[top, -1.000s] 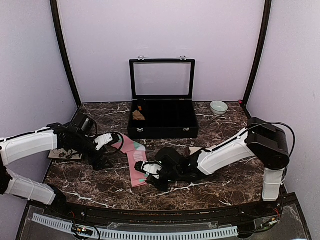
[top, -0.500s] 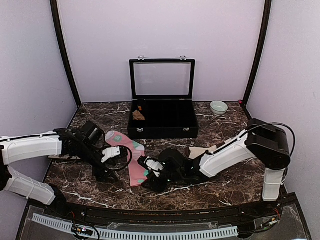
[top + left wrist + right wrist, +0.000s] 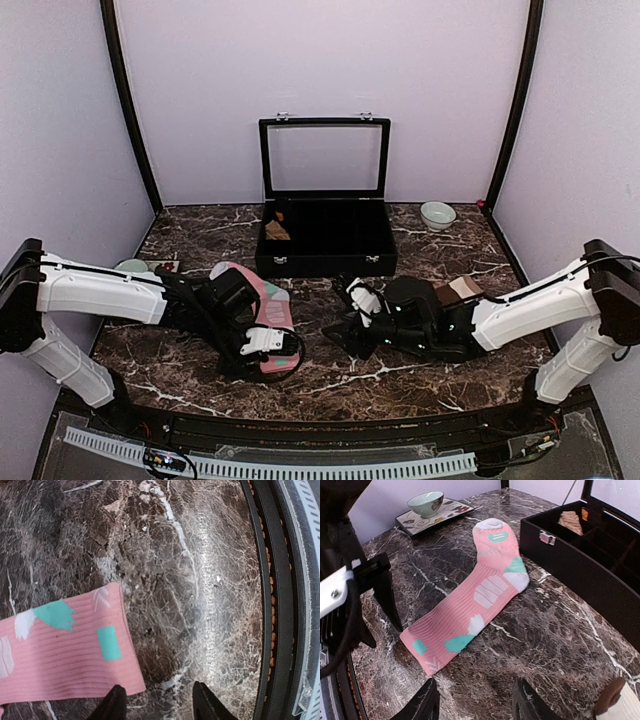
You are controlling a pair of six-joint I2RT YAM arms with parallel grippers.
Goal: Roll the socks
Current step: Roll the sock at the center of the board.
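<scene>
Left gripper (image 3: 159, 706): jaws stand moderately apart with nothing between them. At the bottom of the left wrist view, one fingertip (image 3: 116, 704) sits just beside the cuff corner of the pink sock (image 3: 60, 650); whether they touch cannot be told.

Right gripper (image 3: 476, 704): jaws also partly open and empty, over the marble table (image 3: 555, 645).

The pink sock lies flat, left of centre in the overhead view. The cream-beige sock (image 3: 455, 291) lies behind the right arm, right of centre.

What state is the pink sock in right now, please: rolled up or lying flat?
Flat, not rolled. The pink sock lies stretched full length on the marble table, toe to cuff visible, with no roll started.
</scene>
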